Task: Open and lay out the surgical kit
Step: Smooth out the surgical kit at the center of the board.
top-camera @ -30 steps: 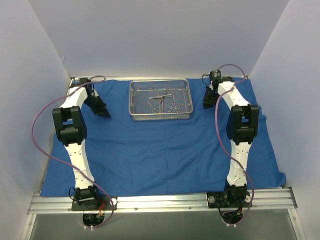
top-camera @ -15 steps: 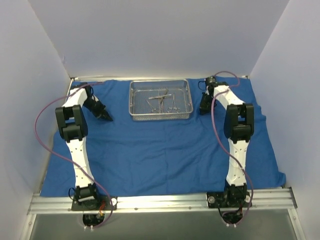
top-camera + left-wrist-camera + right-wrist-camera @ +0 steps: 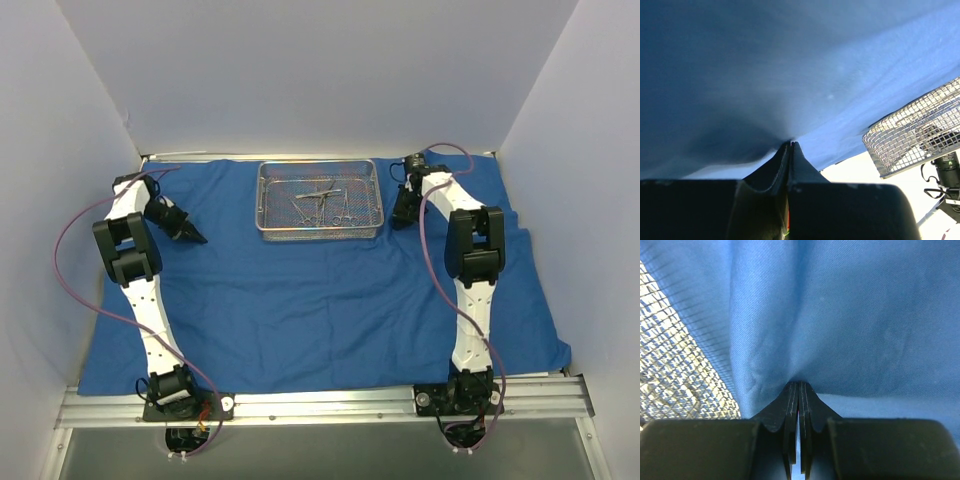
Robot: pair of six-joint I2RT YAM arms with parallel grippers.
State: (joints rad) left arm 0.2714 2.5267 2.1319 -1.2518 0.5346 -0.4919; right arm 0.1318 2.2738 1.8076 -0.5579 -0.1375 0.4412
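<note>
The royal-blue cloth wrap (image 3: 320,300) lies spread over the table. The silver wire-mesh tray (image 3: 320,233) stands on it at the back centre. Several thin steel instruments (image 3: 322,203) lie inside. My left gripper (image 3: 197,238) is down on the cloth left of the tray. In the left wrist view it (image 3: 791,144) is shut, tips pinching the cloth (image 3: 790,60), with the tray (image 3: 910,135) off to the right. My right gripper (image 3: 398,218) sits just right of the tray. It (image 3: 799,383) is shut on a pucker of cloth (image 3: 850,315) beside the mesh (image 3: 670,370).
White walls close in the table on the left, back and right. A metal rail (image 3: 320,405) with both arm bases runs along the near edge. Purple cables (image 3: 70,270) loop out from each arm.
The left jaws have closed on the cloth and the left arm has swung left, away from the tray. The right gripper has crept slightly left toward the tray.
</note>
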